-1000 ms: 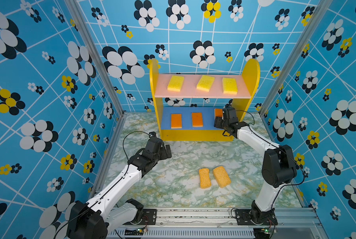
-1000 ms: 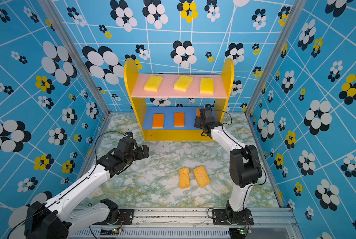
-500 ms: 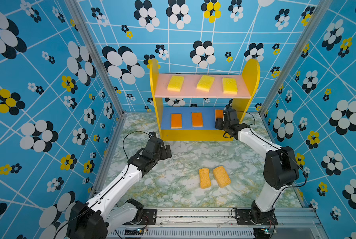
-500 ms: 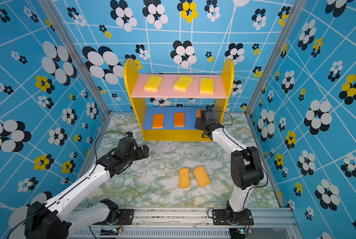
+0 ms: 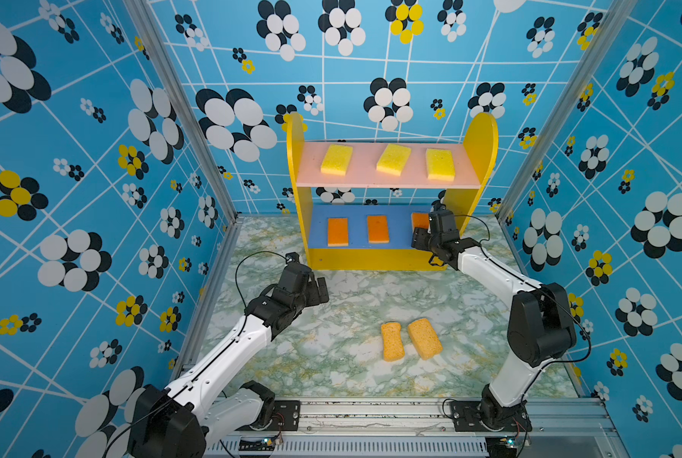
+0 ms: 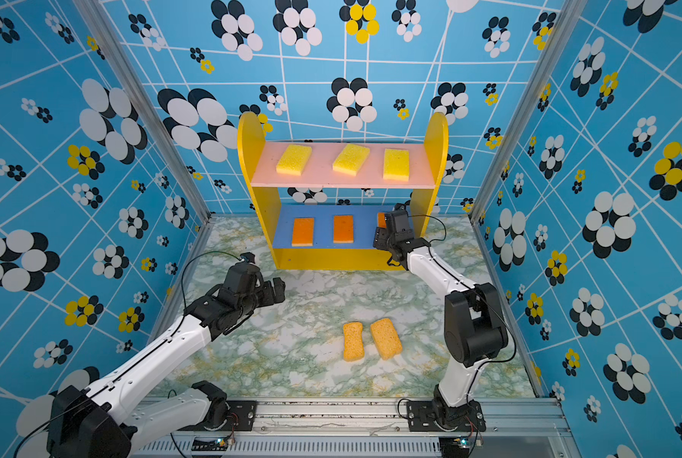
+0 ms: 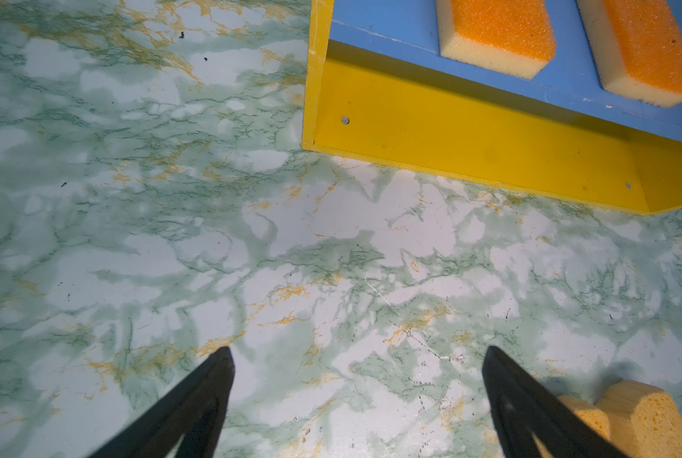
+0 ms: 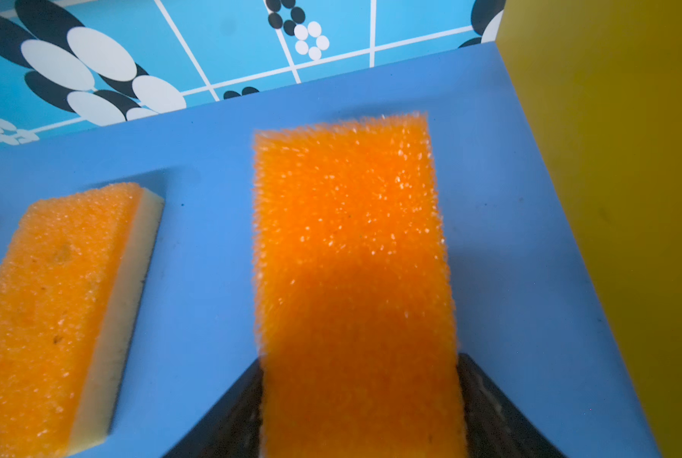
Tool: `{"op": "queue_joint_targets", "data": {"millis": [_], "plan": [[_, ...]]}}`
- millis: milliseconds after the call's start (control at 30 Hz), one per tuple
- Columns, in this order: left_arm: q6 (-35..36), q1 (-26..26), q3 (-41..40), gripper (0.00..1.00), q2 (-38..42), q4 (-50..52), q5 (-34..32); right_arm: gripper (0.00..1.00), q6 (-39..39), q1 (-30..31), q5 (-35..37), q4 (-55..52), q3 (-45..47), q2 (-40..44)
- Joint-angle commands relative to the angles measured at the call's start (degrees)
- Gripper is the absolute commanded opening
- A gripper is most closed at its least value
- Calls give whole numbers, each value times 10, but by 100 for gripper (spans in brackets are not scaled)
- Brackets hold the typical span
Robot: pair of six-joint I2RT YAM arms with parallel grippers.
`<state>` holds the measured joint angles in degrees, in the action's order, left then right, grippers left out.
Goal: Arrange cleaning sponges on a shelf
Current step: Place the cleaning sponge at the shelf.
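Note:
The shelf [image 5: 371, 257] stands at the back. On its pink upper board lie three yellow sponges [image 5: 393, 159]. Two orange sponges [image 5: 338, 232] [image 5: 378, 229] lie on the blue lower board [image 8: 212, 198]. My right gripper [image 8: 360, 359] reaches onto the right end of that board, its fingers against both long sides of a third orange sponge [image 8: 347, 238], partly hidden behind the wrist in both top views [image 5: 420, 220]. Two tan porous sponges [image 5: 392, 341] [image 5: 424, 338] lie side by side on the marble floor. My left gripper [image 7: 359, 353] hangs open and empty over the floor, left of them.
The shelf's yellow right side panel [image 8: 628, 158] stands close beside the held sponge. Patterned blue walls enclose the marble floor [image 5: 351, 301] on three sides. A metal rail [image 5: 371, 412] runs along the front edge.
The right gripper has stayed at the right end of the lower board, shifting only slightly. The left arm has not moved.

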<state>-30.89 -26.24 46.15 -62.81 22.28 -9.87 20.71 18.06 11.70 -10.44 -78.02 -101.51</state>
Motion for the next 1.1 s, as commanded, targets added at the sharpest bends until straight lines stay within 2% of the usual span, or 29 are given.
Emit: {"op": "queue_joint_targets", "data": {"millis": [0, 267, 467, 667, 900, 1067], "plan": [[-2, 2, 2, 99, 5, 0, -7, 81, 5, -4, 2, -24, 5, 1], [-1, 3, 1, 99, 7, -1, -8, 91, 5, -5, 5, -37, -4, 4], [3, 2, -1, 99, -1, -19, -5, 94, -22, -4, -9, -101, -26, 30], [27, 3, 39, 99, -43, -27, 0, 99, -39, -4, -17, -139, 11, 113], [28, 2, 58, 99, -65, -42, 16, 99, -47, -4, -47, -182, 68, 218], [32, 2, 62, 99, -65, -36, 24, 99, -19, -2, -69, -186, 137, 309]]}}
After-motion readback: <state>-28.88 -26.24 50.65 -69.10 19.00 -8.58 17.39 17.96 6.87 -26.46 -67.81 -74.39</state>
